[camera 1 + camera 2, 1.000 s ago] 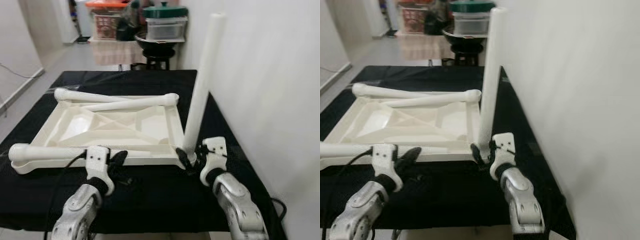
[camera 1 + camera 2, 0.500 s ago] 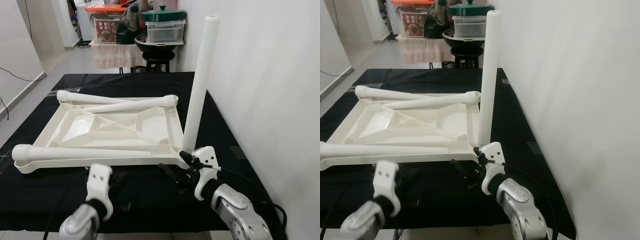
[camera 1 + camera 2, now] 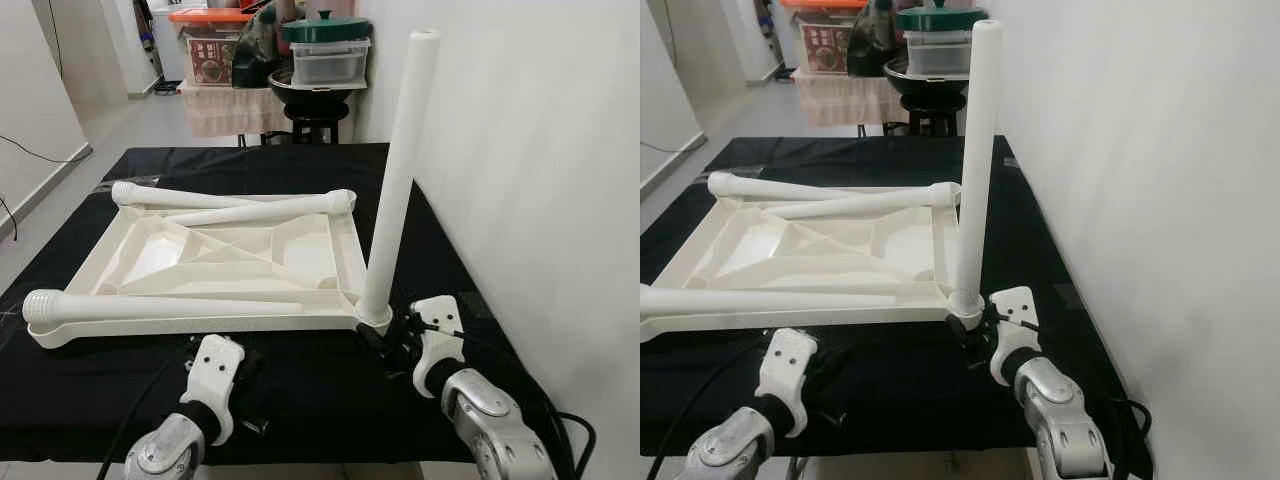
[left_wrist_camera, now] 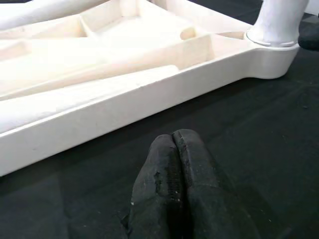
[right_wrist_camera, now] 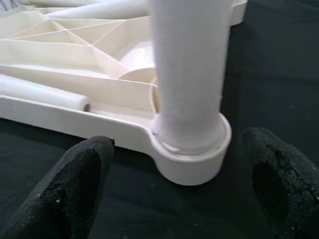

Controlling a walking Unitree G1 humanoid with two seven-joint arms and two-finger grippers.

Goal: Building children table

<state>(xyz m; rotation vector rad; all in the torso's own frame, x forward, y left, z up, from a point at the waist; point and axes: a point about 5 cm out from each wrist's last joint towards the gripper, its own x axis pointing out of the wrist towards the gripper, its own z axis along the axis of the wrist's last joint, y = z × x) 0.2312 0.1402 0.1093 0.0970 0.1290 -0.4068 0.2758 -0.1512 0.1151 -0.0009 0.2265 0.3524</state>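
An upturned white plastic table top [image 3: 225, 262] lies on the black cloth [image 3: 300, 395]. One white leg [image 3: 398, 170] stands upright in its near right corner socket [image 5: 192, 149]. Three loose legs rest on the top: one along the front [image 3: 150, 305], two crossing at the back [image 3: 270, 208]. My right gripper [image 3: 385, 343] is open just in front of that socket, its fingers [image 5: 75, 184] spread wider than it and apart from it. My left gripper [image 4: 173, 144] is shut and empty, low over the cloth before the front rim [image 4: 149, 94].
A white wall [image 3: 540, 150] runs close along the table's right side. A stool with a black pan and lidded containers [image 3: 320, 65] stands behind the table. A black cable [image 3: 570, 435] hangs at the near right corner. Open floor [image 3: 40, 190] lies to the left.
The right gripper swung away to the left of the upright leg's base and has come back to face it. The left gripper has drawn back from the front rim.
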